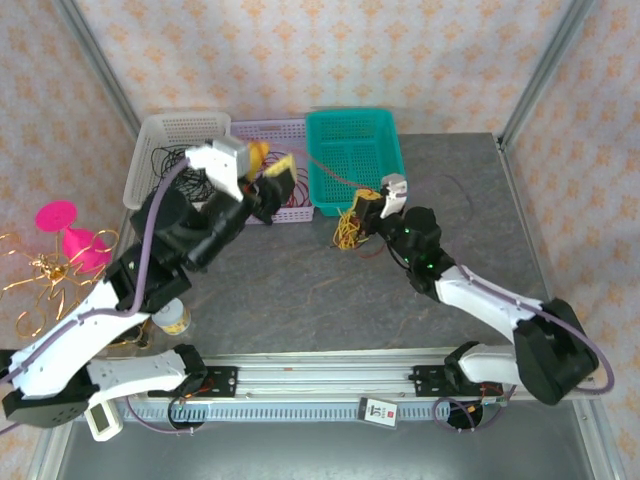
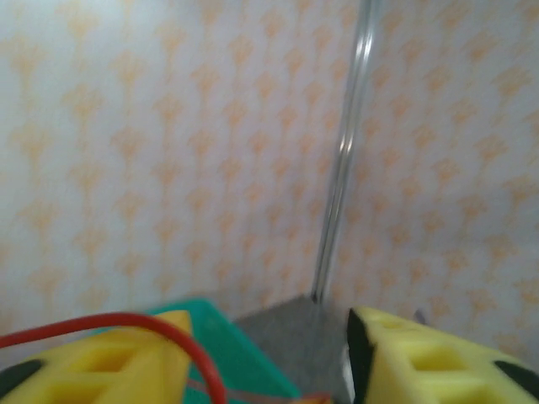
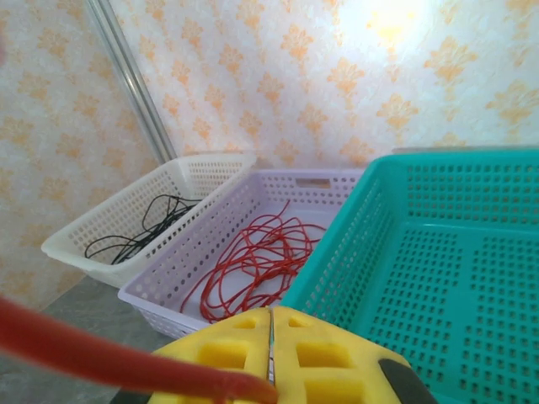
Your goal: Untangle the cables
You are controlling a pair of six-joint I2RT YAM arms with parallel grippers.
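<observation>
Wallpapered walls are enclosing the grey table (image 1: 300,290). From above, the cables (image 1: 347,232) are hanging from my right gripper (image 1: 365,208). Left wrist: my left gripper (image 2: 268,358) is gaping, red cable (image 2: 126,321) draping one finger. Right wrist: my fingers (image 3: 324,353) are pinching red cable.

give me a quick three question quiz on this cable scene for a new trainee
1. True or false: the right gripper is shut on a red cable.
2. What lies in the white basket? A) red wires B) black wires C) a pink cup
3. Fill in: the left gripper has its jaws ____, with a red strand lying across one finger.

Key: 1 true; 2 B; 3 open
</observation>
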